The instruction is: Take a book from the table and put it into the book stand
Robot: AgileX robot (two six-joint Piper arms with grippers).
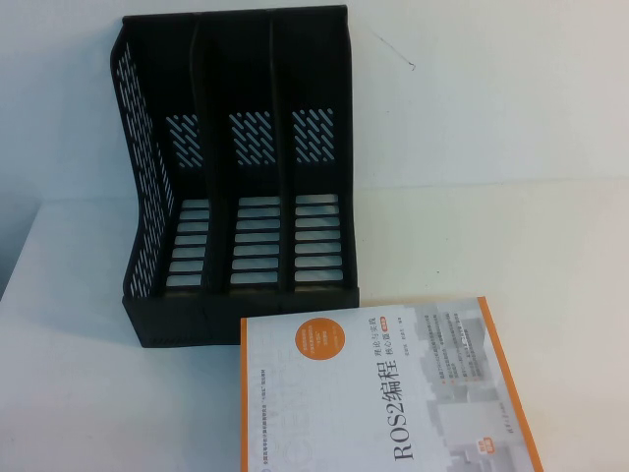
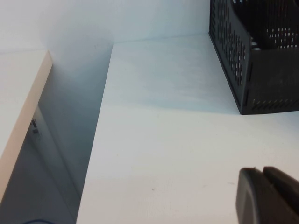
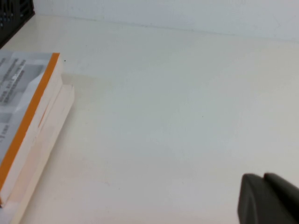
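Note:
A white and grey book [image 1: 378, 388] with an orange edge and "ROS2" on its cover lies flat on the table, just in front of the black book stand [image 1: 241, 167]. The stand has three upright slots, all empty, and stands at the back left. Neither arm shows in the high view. My left gripper [image 2: 261, 171] is shut and empty, over bare table left of the stand [image 2: 254, 56]. My right gripper [image 3: 262, 177] is shut and empty, over bare table to the right of the book [image 3: 28, 116].
The white table [image 1: 550, 246] runs to a white back wall. In the left wrist view the table's left edge [image 2: 96, 140] drops to a gap, with a second tabletop [image 2: 18, 93] beyond it.

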